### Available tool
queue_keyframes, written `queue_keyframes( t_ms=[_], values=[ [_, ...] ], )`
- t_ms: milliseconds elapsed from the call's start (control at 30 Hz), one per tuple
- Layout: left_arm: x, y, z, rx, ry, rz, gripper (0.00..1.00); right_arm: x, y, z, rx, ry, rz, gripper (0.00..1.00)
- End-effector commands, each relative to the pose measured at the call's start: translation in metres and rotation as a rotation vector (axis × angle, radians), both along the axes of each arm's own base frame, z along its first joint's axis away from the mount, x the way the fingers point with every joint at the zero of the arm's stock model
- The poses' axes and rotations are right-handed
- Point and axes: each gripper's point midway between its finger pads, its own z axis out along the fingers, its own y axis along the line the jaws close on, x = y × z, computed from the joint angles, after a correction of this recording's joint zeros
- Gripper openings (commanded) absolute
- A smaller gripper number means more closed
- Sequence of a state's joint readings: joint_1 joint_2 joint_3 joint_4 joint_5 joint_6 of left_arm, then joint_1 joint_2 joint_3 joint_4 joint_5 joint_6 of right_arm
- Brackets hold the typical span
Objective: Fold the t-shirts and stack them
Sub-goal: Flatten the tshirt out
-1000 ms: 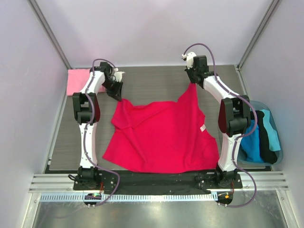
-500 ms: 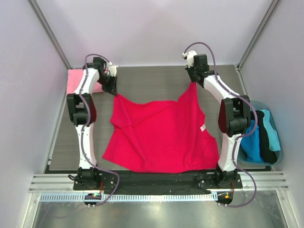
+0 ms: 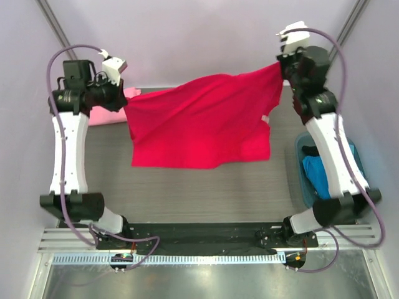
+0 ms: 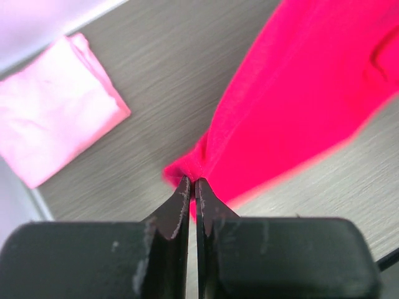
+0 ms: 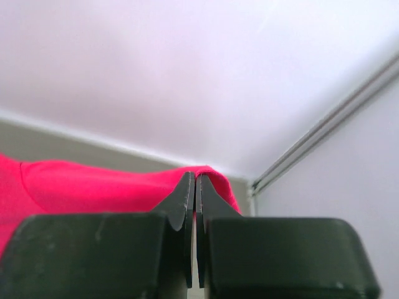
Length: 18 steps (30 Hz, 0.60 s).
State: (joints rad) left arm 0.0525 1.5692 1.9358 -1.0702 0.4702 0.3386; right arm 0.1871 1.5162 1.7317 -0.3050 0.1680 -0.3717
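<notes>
The crimson-red t-shirt (image 3: 202, 121) hangs in the air, stretched between my two grippers above the table, its small white label (image 3: 265, 117) near the right side. My left gripper (image 3: 124, 106) is shut on its left corner; the left wrist view shows the jaws (image 4: 192, 182) pinching red cloth (image 4: 299, 93). My right gripper (image 3: 278, 67) is shut on the right corner, also seen in the right wrist view (image 5: 195, 177) with red cloth (image 5: 87, 187) draped to the left. The folded light pink t-shirt (image 3: 109, 112) lies at the table's back left, also in the left wrist view (image 4: 53, 106).
A translucent bin (image 3: 308, 180) with blue and black clothes stands at the table's right edge, under my right arm. Grey walls enclose the back and sides. A metal rail (image 3: 206, 237) runs along the near edge.
Both grippers have risen high and lifted the red t-shirt off the table. It lay spread flat before and hangs stretched between them now.
</notes>
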Motion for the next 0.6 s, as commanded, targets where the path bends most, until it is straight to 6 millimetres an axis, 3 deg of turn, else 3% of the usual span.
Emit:
queue_keyframes(
  t_ms=[0,67,100,167,200,300,467,567],
  values=[
    [-0.031,0.005,0.024,0.034,-0.08,0.02,0.04,-0.069,-0.019,0.09,0.017,-0.218,-0.023,0.01],
    [-0.048,0.007,0.037,0.044,-0.126,0.041,0.03,-0.092,-0.02,0.1,0.026,-0.245,-0.004,0.01],
    [-0.067,0.007,0.054,0.046,-0.185,0.051,0.03,-0.115,-0.022,0.112,0.037,-0.283,0.008,0.01],
    [-0.082,0.01,0.063,0.06,-0.229,0.071,0.01,-0.135,-0.016,0.115,0.051,-0.287,0.057,0.01],
    [-0.091,0.011,0.072,0.066,-0.263,0.076,0.0,-0.158,-0.018,0.124,0.061,-0.322,0.073,0.01],
    [-0.134,0.014,0.105,0.091,-0.399,0.1,0.0,-0.198,-0.016,0.133,0.084,-0.345,0.122,0.01],
    [-0.182,0.015,0.141,0.103,-0.536,0.123,0.0,-0.256,-0.023,0.149,0.071,-0.377,0.144,0.01],
    [-0.211,0.014,0.167,0.092,-0.618,0.138,0.0,-0.301,-0.023,0.17,0.05,-0.437,0.195,0.01]
  ],
)
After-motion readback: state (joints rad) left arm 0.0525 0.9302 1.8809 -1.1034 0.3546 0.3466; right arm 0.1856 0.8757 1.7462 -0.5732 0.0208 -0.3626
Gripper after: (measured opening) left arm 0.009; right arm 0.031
